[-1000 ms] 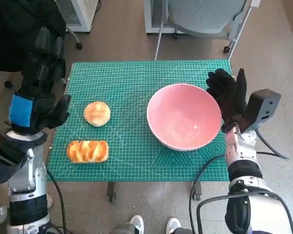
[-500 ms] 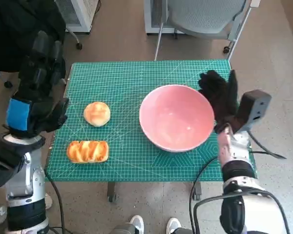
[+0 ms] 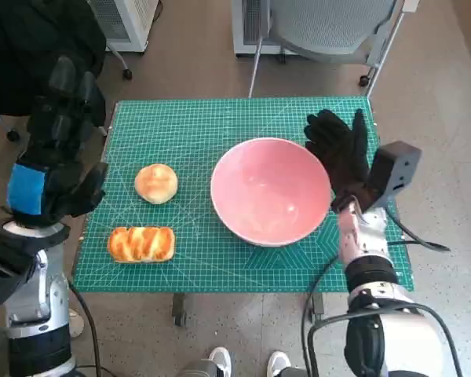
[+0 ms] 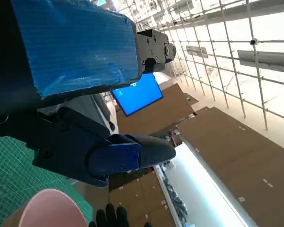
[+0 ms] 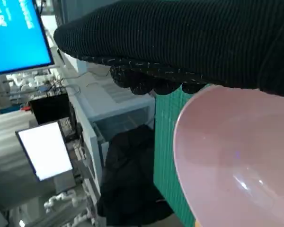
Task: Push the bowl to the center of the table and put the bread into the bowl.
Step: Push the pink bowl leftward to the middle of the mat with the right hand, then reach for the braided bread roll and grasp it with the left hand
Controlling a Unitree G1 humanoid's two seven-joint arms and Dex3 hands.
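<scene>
head view | right hand [image 3: 341,153] flat, fingers spread, against bowl [image 3: 271,191] rim: rigid, likely slides easily | left hand [image 3: 59,157] empty, fingers apart | bread [image 3: 141,243] soft, grasp its sides gently

A green cutting mat [image 3: 196,133] with a printed grid covers the counter. Beyond the counter's far edge stands a grey mesh-backed chair [image 3: 322,27] on a brown floor [image 3: 196,71]. At the near edge, white shoe toes [image 3: 220,361] show. A blue-lit monitor [image 5: 14,38] glows in the right wrist view, also seen from the left wrist [image 4: 137,94].
</scene>
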